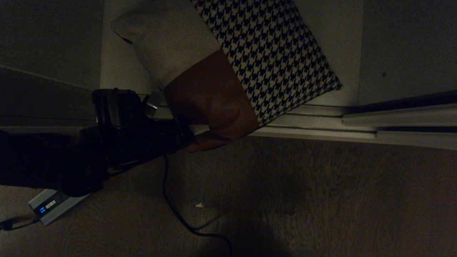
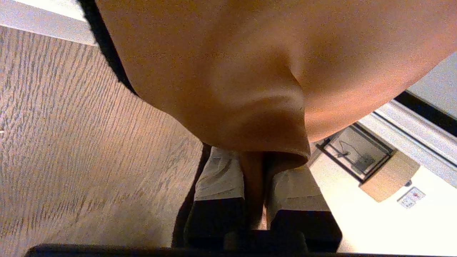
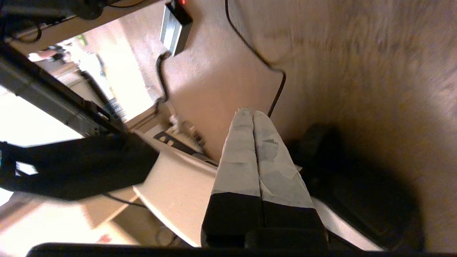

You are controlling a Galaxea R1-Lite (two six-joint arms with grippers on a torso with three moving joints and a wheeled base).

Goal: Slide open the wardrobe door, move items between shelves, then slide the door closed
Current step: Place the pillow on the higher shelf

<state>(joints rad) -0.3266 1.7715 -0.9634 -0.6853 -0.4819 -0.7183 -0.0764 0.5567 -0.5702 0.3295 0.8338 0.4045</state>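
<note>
The step in hand looks like the moving of the item between shelves: the big square cushion [image 1: 228,67], patched in beige cloth, smooth rust-brown leather-like fabric and black-and-white houndstooth weave, hangs tilted in the upper middle of the head view, half over the flat off-white shelf board [image 1: 335,46] and half out past the pale door tracks [image 1: 357,125] toward the grainy wood-look floor [image 1: 321,185]. The left gripper [image 1: 185,137], dark and bulky at centre left of that view, pinches the cushion's lowest rust-brown corner; in the left wrist view its two pale-padded fingers [image 2: 221,178] sit pressed on a folded flap of that soft fabric, which puckers and creases above them. The right gripper [image 3: 253,117] is out of the head view; its own camera shows its tapered, tape-wrapped fingers pressed flat together on nothing, above the floor and a black cable [image 3: 278,85].

Next, I judge, the cushion has to be carried fully onto the target shelf and let go. A single corner pinch on a limp, heavy pillow invites swinging and slipping, so a slow, supported move suits.

A ribbed silvery power box [image 1: 53,207] lies at lower left.
</note>
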